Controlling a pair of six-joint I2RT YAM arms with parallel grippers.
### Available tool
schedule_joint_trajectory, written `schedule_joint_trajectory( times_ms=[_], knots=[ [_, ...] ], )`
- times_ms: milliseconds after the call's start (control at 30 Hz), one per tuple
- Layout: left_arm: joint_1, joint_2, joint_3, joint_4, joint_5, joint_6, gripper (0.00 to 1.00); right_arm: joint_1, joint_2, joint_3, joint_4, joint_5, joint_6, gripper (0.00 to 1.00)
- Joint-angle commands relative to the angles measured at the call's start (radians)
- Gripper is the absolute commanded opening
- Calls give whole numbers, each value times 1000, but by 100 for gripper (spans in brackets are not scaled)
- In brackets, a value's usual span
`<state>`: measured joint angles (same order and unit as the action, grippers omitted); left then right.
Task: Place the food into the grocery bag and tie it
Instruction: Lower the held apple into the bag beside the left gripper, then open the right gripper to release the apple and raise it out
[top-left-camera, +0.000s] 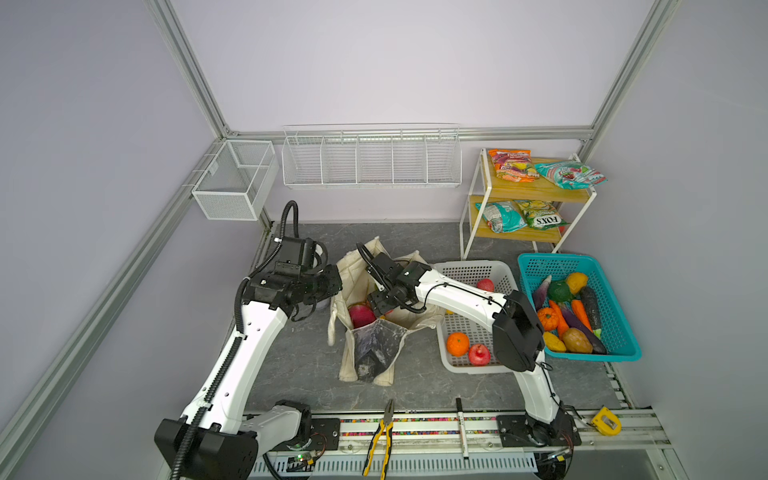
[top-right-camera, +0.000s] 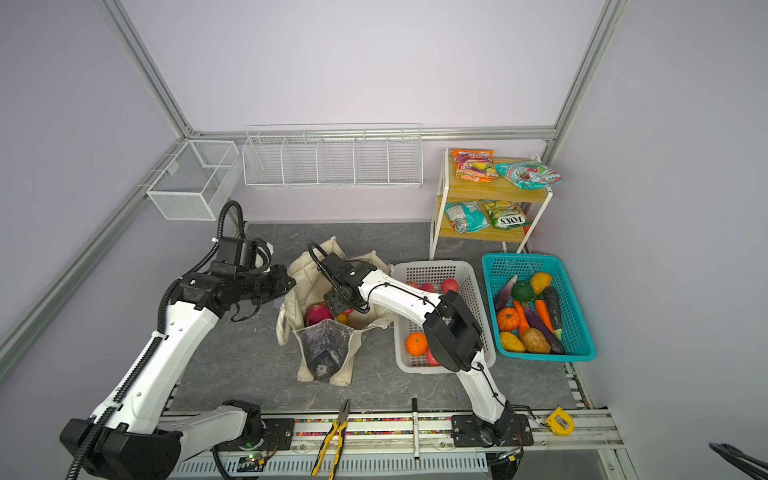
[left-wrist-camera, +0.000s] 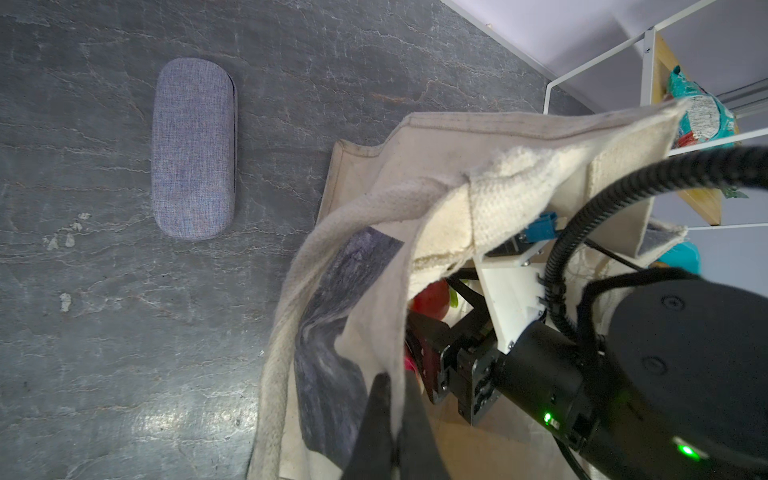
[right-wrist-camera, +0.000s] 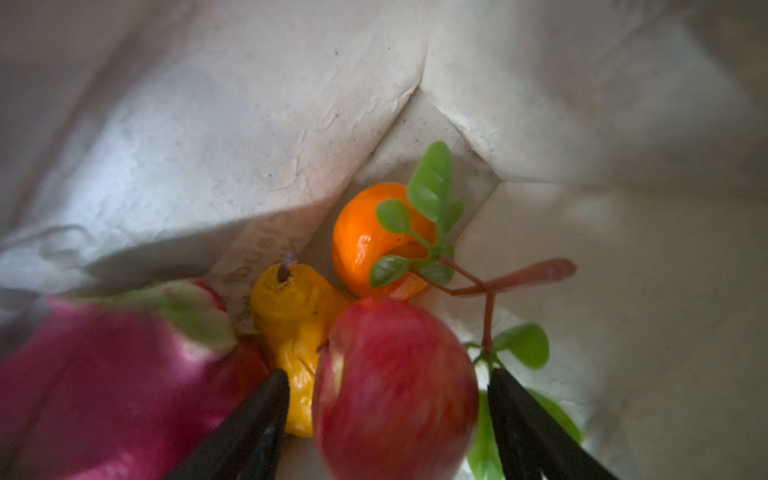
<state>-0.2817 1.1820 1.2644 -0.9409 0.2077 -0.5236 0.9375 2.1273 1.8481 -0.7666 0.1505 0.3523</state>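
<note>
Nearest you, along the aluminium rail (top-left-camera: 644, 428) that carries both arm bases, lie yellow-handled pliers (top-left-camera: 380, 436), a marker pen (top-left-camera: 461, 428) and a yellow tape measure (top-left-camera: 606, 421). Beyond the rail the tabletop (top-left-camera: 415, 395) is a dark grey slab with pale marble veining and a few whitish scuffs. The grocery bag (top-left-camera: 376, 345) stands near its middle, mouth up. Your left gripper (left-wrist-camera: 395, 382) is pinched onto the cream rim on the bag's left side. Your right gripper (right-wrist-camera: 388, 374) reaches down inside with its jaws spread wide. A blurred red apple (right-wrist-camera: 395, 415) sits between them with a gap on either side. Beneath it in the bag lie a magenta dragon fruit (right-wrist-camera: 104, 374), a yellow fruit (right-wrist-camera: 295, 316) and an orange fruit (right-wrist-camera: 365, 245) among green leafy sprigs. A grey fabric glasses case (left-wrist-camera: 193, 149) lies flat on the slab, apart from the bag. To the bag's right, the white basket (top-left-camera: 473, 266) holds an orange and some red fruit, and just beside it the teal basket (top-left-camera: 623, 328) is packed with mixed vegetables. Behind these, a two-tier wooden shelf (top-left-camera: 528, 191) carries four snack packets. A white wire rack (top-left-camera: 370, 166) and a mesh box (top-left-camera: 232, 183) hang on the pale lilac walls (top-left-camera: 395, 62), which are framed by aluminium posts (top-left-camera: 187, 70).
</note>
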Motion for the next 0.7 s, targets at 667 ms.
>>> schedule_joint_trajectory(
  times_ms=[667],
  knots=[
    [-4, -11, -36, 68, 94, 69, 0, 1, -307, 21, -82, 85, 74, 88]
  ],
)
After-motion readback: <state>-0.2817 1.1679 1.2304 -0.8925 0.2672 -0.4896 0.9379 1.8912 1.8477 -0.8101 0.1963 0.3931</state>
